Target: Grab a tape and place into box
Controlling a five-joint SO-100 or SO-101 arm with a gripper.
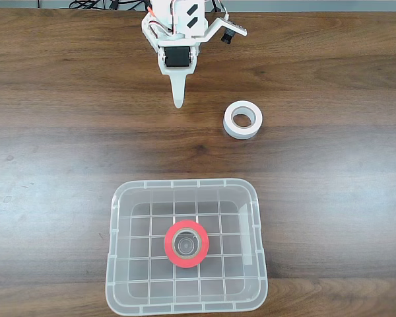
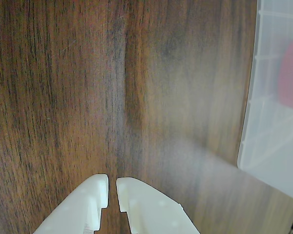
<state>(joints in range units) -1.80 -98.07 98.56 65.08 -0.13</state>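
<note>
The dark wood-grain table [image 1: 53, 145] spans the fixed view. The tape [image 1: 186, 244] lies flat inside the box [image 1: 185, 191] at six o'clock. At twelve, the gripper [image 1: 178, 99] hangs empty, jaws nearly closed. A white roll [image 1: 243, 120] sits toward two.

A dark brown wooden table [image 1: 330, 165] with long horizontal grain fills the fixed view. Soft, even light leaves a pale sheen across its middle. Black cables [image 1: 99, 4] lie along its far edge.
</note>
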